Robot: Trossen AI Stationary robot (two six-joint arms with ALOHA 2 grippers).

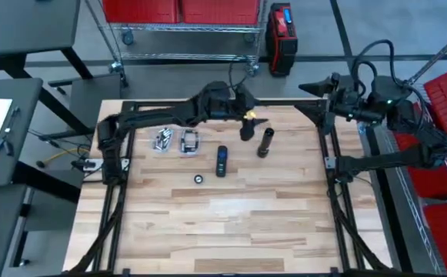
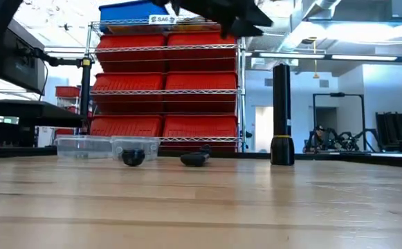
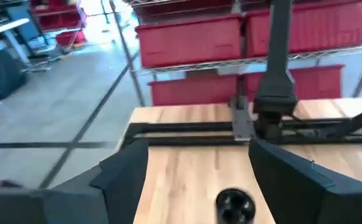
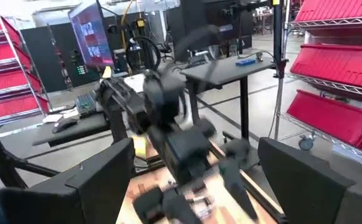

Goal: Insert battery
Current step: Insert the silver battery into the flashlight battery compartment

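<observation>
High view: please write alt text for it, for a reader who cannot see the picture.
Seen from above, the left gripper hangs open over the far side of a wooden table, beside an upright black flashlight body. Two clear plastic boxes, a dark handheld device and a small round cap lie nearby, while the right arm waits off the table's right edge.

The desk (image 1: 231, 215) is pale, smooth wood planks; the flashlight body (image 2: 281, 114) looks matt black; 2 clear plastic boxes (image 2: 107, 146) look glossy.
</observation>
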